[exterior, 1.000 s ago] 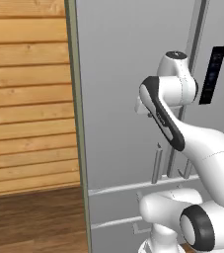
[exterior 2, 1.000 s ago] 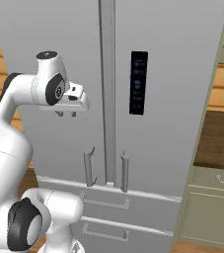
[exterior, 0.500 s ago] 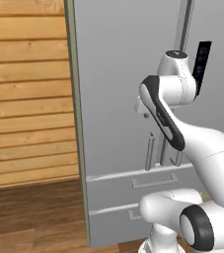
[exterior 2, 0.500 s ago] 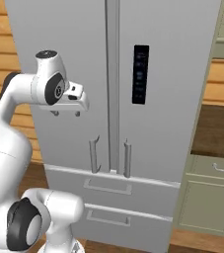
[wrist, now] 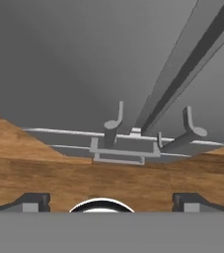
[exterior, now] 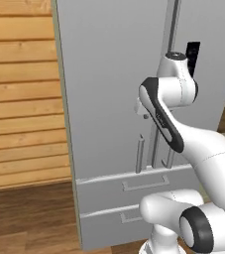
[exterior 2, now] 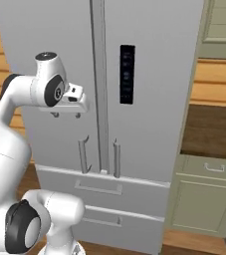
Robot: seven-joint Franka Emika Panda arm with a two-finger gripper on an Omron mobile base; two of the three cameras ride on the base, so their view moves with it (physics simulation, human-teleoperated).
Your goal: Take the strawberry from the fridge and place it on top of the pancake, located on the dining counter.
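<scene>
The fridge [exterior 2: 149, 74], a tall light-grey double-door unit with a dark vertical panel [exterior 2: 127, 74] on its right door, stood shut in front of me, and with both doors closed I could not tell where the strawberry lay. Two vertical bar handles [exterior 2: 116, 159] flanked the centre seam low on the doors, and beneath them sat two drawers [exterior 2: 100, 188] with projecting horizontal pulls. I had the white arm [exterior: 166, 116] folded up in front of the doors, its hand held at about the height of the dark panel's lower end and well above the handles. In the right base view the gripper [exterior 2: 65, 115] hung pointing downward, just in front of the left door and touching nothing I could make out. In the hand view the two dark fingertips [wrist: 29, 201] stood far apart at the bottom corners, so I read the fingers as spread wide with nothing between them. That view looked down the fridge front to the handles, the drawer pull and the brown wooden floor [wrist: 44, 168]. To the fridge's left I saw a wall of horizontal wooden planks [exterior: 20, 94]; to its right a pale green cabinet [exterior 2: 204, 199] under a dark-brown countertop [exterior 2: 214, 129].
</scene>
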